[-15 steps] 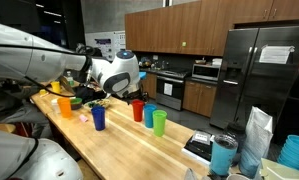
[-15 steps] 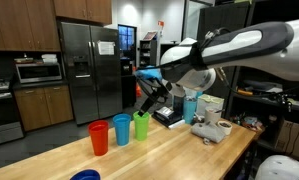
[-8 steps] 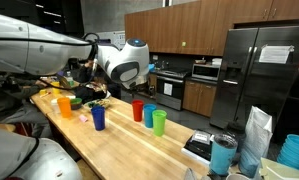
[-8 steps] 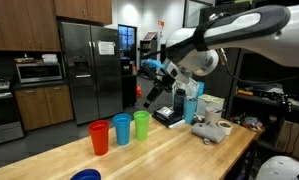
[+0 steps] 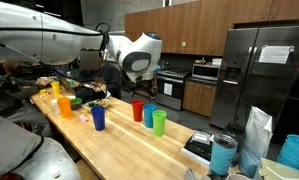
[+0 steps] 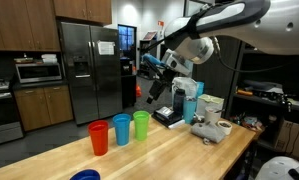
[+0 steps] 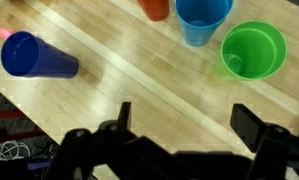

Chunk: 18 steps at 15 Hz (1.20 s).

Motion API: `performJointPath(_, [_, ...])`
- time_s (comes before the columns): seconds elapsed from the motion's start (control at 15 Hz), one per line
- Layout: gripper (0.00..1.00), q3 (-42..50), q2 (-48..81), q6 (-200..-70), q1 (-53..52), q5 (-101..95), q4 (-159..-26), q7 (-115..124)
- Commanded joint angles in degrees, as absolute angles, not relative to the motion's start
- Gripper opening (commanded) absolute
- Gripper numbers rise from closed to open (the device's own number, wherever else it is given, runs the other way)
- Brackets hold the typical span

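Note:
My gripper is open and empty, held high above the wooden table. Its fingers frame bare wood. In the wrist view a green cup, a light blue cup and a red cup stand in a row ahead of it, and a dark blue cup stands apart to the left. In both exterior views the gripper hangs well above the red, blue and green cups. The same row and the dark blue cup show on the table.
An orange cup and a yellow cup stand near clutter at the table's far end. A black device, a blue tumbler and a white bag crowd the near end. A grey cloth lies by boxes.
The arm has risen and swung away from the cups, lifting the gripper higher above the table. The cups have not moved.

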<state>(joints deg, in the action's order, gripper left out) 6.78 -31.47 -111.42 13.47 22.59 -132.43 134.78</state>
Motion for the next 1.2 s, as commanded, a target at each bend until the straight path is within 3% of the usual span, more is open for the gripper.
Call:
performJointPath(0.0, [1.00,6.75,-28.27,-106.82,14.73,20.88,-127.49,136.96])
performJointPath(1.13, [1.00,6.81,-26.47,-106.08,15.00,17.11,-126.69,136.53])
